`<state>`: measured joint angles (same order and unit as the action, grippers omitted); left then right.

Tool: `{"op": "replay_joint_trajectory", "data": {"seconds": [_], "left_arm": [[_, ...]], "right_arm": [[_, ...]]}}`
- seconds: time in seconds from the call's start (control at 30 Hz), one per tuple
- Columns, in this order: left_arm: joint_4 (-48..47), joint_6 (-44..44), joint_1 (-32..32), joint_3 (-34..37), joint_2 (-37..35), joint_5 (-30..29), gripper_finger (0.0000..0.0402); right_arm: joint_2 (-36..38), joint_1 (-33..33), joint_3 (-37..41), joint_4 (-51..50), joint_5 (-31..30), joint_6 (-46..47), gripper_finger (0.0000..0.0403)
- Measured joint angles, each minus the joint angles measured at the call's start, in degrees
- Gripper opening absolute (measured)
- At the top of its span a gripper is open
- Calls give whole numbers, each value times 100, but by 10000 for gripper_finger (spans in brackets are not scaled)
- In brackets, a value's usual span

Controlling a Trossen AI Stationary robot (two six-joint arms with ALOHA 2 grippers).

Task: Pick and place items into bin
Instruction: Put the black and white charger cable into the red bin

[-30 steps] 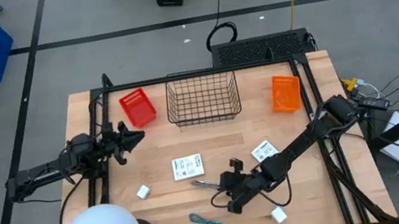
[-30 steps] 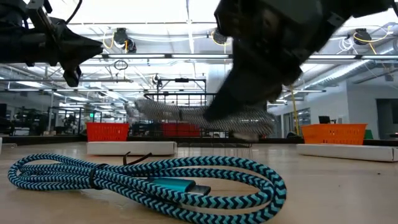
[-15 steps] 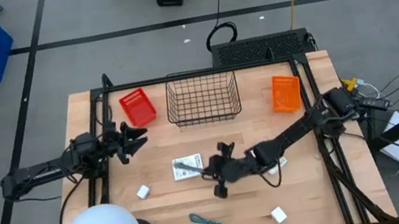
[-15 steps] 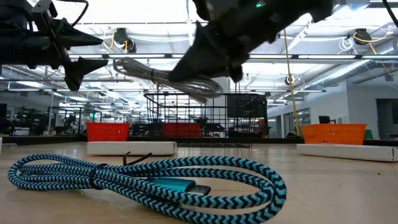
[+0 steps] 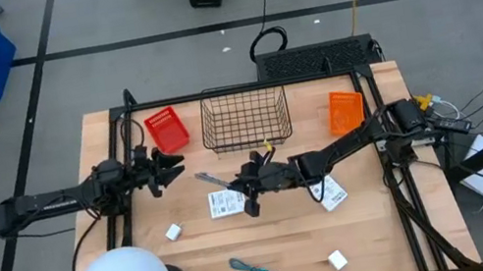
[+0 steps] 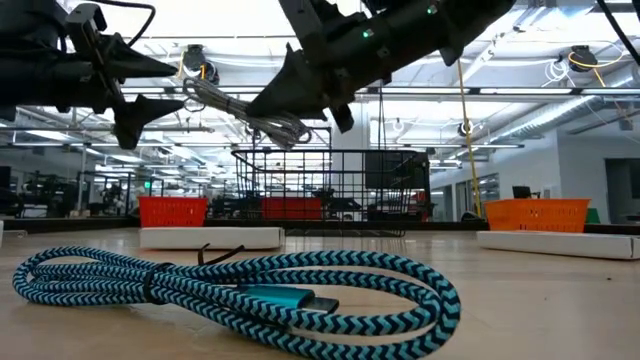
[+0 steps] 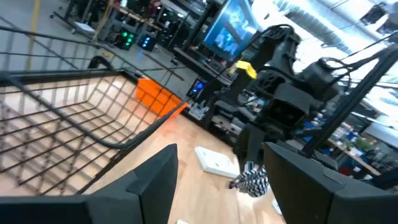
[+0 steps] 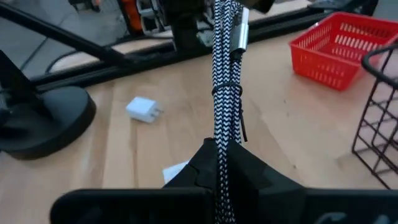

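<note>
The right gripper [image 5: 248, 186] is plainly visible in the high view. It is clenched on a bundled grey braided cable [image 8: 224, 81] with a metal plug, held above the desk [image 5: 388, 229] between the white packet [image 5: 225, 202] and the wire basket [image 5: 244, 118]. A second ago it was lower, near the desk's front. The left gripper [image 5: 173, 164], then nearly closed, now stands released beside the red bin [image 5: 166, 130].

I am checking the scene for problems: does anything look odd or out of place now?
Only one thing: a grey braided cable hangs in the air, held by the right tool and pointing at the open left tool. Nothing looks spilled or damaged.
</note>
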<state>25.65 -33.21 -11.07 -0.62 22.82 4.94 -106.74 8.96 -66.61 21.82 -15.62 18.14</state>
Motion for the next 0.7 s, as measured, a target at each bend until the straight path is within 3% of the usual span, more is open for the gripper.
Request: {"op": "replay_joint_trajectory", "data": {"seconds": [0.43,0.7], "left_arm": [[2186,22,546,0,1634,-83,239],[2181,77,595,-362,2585,-298,239]], "right_arm": [[0,-235,-4,69,236,1,11],[0,-239,-4,241,238,-104,11]]}}
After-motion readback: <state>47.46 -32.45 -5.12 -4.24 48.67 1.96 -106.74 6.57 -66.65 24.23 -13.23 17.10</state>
